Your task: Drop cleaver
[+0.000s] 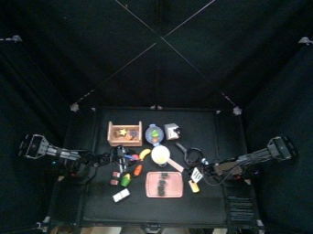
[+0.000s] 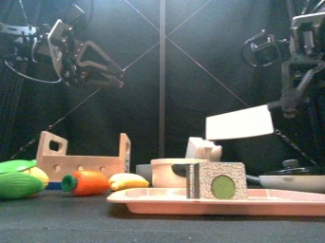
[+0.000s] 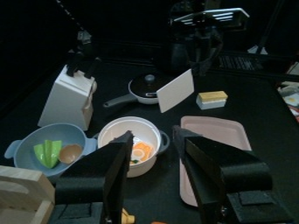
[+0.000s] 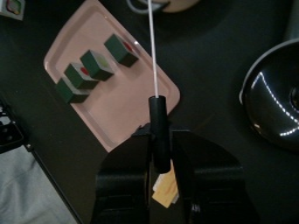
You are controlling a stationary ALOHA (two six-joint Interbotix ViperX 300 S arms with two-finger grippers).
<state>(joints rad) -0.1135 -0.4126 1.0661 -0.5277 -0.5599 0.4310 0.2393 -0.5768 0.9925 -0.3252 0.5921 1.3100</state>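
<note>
Hanging to the right of the pink tray [image 4: 111, 83] near the table's [image 1: 208, 123] front edge, the right pincer [image 4: 158, 131] clamps the cleaver [image 2: 240, 124]; the left pincer [image 3: 158, 171] gapes wide, empty.

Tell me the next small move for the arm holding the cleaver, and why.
Probably open the right gripper and let go. It holds the cleaver by its handle, blade hanging to the right of the pink tray, so opening the jaws should drop it there.
</note>
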